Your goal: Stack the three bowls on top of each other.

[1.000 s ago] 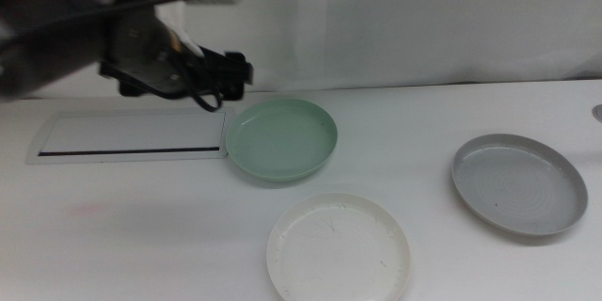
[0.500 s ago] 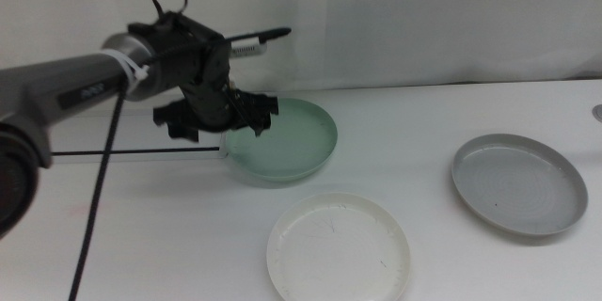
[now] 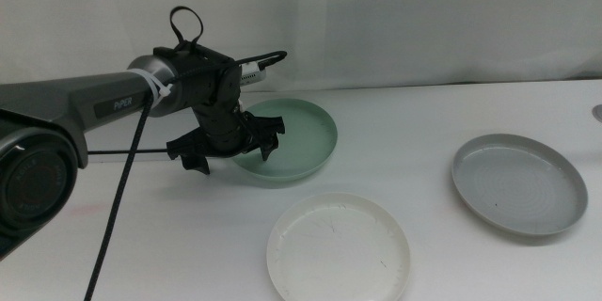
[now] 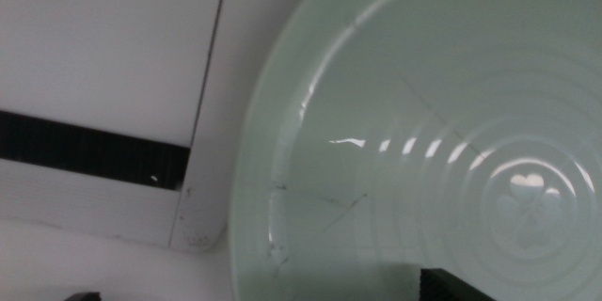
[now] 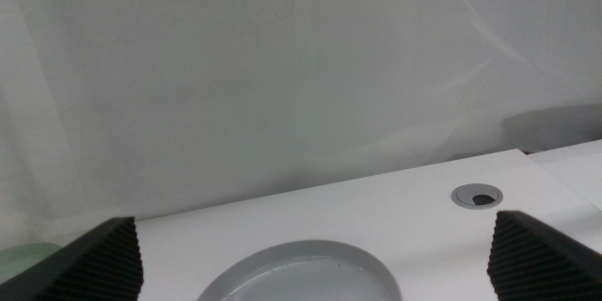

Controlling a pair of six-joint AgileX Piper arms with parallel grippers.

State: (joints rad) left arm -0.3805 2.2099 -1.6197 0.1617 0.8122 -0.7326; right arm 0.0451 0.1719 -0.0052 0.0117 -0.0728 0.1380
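Left gripper (image 3: 230, 146) over green bowl's (image 3: 299, 135) left rim, jaws apart astride it; right gripper (image 5: 315, 261) spread wide, off right.

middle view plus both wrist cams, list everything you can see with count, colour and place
mint green bowl: one, pale green, far centre of the table, beside the panel
white bowl: one, white, near centre
grey bowl: one, grey with faint rings, right side
panel: one, flat white rectangle with a dark stripe, left of the mint green bowl
cable hole: one, grey ring, beyond the grey bowl
table: one, white
left gripper: one, dark, over the mint green bowl's left rim, fingers spread
right gripper: one, dark, fingers wide apart, off to the right, facing the grey bowl
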